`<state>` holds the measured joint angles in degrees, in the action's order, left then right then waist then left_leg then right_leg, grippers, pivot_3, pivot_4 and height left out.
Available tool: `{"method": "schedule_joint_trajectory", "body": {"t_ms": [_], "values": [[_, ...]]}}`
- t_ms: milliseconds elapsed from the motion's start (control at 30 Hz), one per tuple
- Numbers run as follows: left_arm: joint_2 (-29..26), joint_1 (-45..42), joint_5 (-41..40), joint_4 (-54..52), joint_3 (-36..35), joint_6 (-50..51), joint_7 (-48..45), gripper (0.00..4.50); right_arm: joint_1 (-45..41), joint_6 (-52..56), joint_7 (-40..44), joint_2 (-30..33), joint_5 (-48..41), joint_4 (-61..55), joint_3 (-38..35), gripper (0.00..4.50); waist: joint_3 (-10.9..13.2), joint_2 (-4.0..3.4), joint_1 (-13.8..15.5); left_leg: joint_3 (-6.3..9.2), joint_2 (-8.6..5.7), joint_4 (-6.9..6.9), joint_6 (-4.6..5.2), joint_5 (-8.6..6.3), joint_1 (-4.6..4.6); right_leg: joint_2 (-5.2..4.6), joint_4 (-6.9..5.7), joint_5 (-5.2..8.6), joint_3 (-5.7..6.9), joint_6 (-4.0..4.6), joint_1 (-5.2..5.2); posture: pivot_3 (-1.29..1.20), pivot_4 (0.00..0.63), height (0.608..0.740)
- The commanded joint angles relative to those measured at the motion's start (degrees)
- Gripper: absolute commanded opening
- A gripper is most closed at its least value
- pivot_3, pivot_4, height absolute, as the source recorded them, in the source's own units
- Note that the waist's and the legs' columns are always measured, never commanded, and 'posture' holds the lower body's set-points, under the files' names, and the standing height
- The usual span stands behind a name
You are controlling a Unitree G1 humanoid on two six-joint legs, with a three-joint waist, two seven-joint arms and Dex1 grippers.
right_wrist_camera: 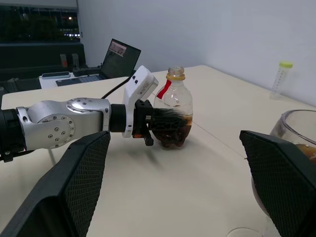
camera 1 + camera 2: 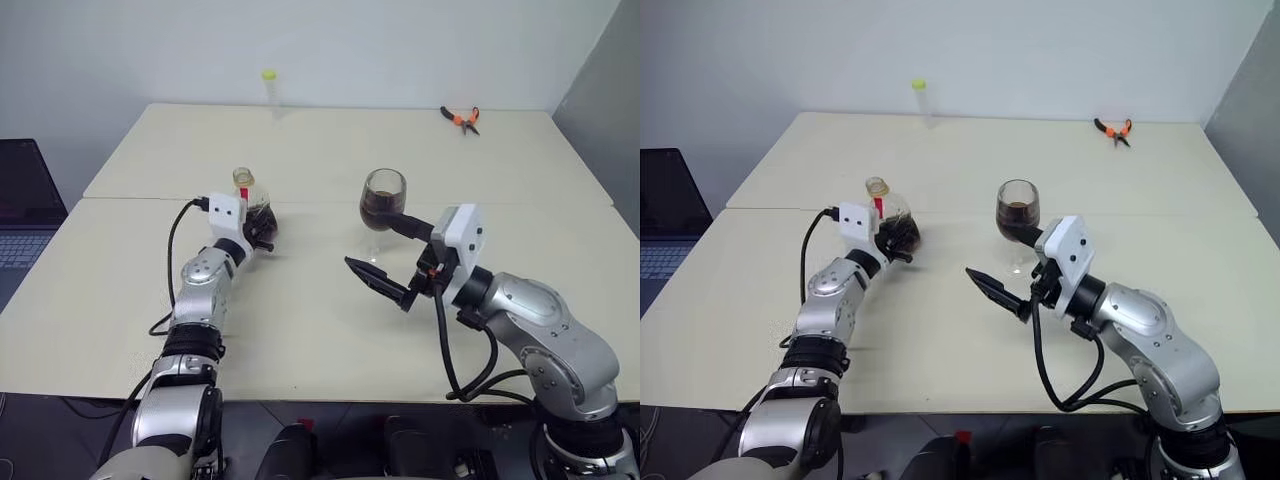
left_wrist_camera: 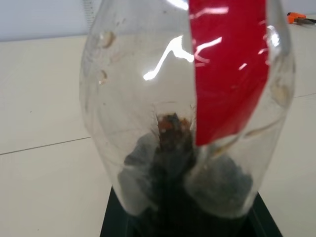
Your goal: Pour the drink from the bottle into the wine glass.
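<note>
The bottle [image 2: 254, 208] stands upright at the middle left of the table, its mouth uncapped, with a red label strip [image 3: 228, 69] on its side. A little dark drink [image 1: 173, 134] lies in its bottom. My left gripper [image 2: 262, 233] is shut on the bottle's rounded lower body. The wine glass [image 2: 383, 196] stands right of it and holds dark drink [image 2: 1017, 213] in its bowl. My right gripper [image 2: 385, 250] hangs open just in front of the glass. One of its fingers [image 2: 408, 226] crosses the bowl's lower edge and nothing is gripped.
A thin clear tube with a yellow-green top [image 2: 269, 88] stands at the table's far edge. Orange-handled pliers [image 2: 461, 118] lie at the far right. A laptop [image 2: 20, 210] sits off the table's left side. A seam [image 2: 140, 198] runs across the tabletop.
</note>
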<state>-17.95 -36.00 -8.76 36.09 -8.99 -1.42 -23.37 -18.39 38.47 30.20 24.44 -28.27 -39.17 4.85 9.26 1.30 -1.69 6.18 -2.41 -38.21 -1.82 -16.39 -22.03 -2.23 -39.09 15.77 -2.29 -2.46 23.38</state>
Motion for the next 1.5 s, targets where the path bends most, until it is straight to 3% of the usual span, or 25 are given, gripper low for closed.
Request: {"method": "schedule_joint_trajectory", "body": {"t_ms": [33, 700, 1067, 1100, 1333, 1500], "values": [[-0.77, 0.2, 0.03, -2.01, -0.35, -1.83, 0.08, 0.65, -0.78, -1.11, 0.62, 0.1, -0.55, -0.72, 0.41, 4.5, 0.0, 0.0, 0.0, 0.01, 0.0, 0.0, 0.0, 0.0, 0.0, 0.0, 0.0, 0.0, 0.0, 0.0, 0.0, 0.0, 0.15, 0.74], [0.26, 1.95, 0.46, -0.33, -0.1, -2.85, 2.5, 0.65, -0.69, -2.43, 0.54, -0.29, 0.15, 0.43, 2.08, 4.5, -0.04, 0.0, -0.04, 0.0, 0.03, 0.06, 0.02, -0.01, 0.06, 0.0, 0.0, 0.0, -0.01, 0.0, -0.02, 0.0, 0.15, 0.74], [-0.03, 3.88, 0.34, -2.18, -0.06, -3.1, 2.48, 4.31, -0.38, -2.36, 0.41, -0.19, 0.09, 0.21, 2.15, 4.5, -0.06, -0.01, -0.04, 0.0, 0.03, 0.08, 0.03, -0.02, 0.09, 0.0, 0.03, 0.0, -0.01, 0.0, -0.04, 0.0, 0.15, 0.74], [-0.04, 4.18, 0.3, -2.56, -0.04, -3.13, 2.41, 4.48, -0.38, -2.36, 0.44, -0.17, 0.08, 0.19, 2.15, 4.5, -0.06, -0.01, -0.04, 0.0, 0.03, 0.08, 0.04, -0.02, 0.09, 0.0, 0.03, 0.0, -0.01, 0.0, -0.04, 0.0, 0.15, 0.74], [-1.19, 7.46, 1.01, -7.19, -0.23, -2.44, 3.27, 4.48, 0.43, -2.28, -0.28, -0.22, 0.36, 0.0, 1.81, 4.5, -0.06, -0.01, -0.05, 0.0, 0.04, 0.09, 0.03, -0.02, 0.09, -0.03, 0.04, 0.0, -0.02, 0.0, -0.04, 0.0, 0.15, 0.74], [-2.04, 13.63, -1.38, -18.44, -1.96, 1.6, 2.97, 4.48, 7.34, -5.65, -2.75, -0.27, 3.34, -1.24, 0.97, 4.5, -0.06, -0.01, 0.01, 0.01, 0.08, 0.13, 0.03, -0.02, 0.09, -0.12, 0.07, 0.0, -0.03, 0.0, -0.05, 0.0, 0.15, 0.74]]}}
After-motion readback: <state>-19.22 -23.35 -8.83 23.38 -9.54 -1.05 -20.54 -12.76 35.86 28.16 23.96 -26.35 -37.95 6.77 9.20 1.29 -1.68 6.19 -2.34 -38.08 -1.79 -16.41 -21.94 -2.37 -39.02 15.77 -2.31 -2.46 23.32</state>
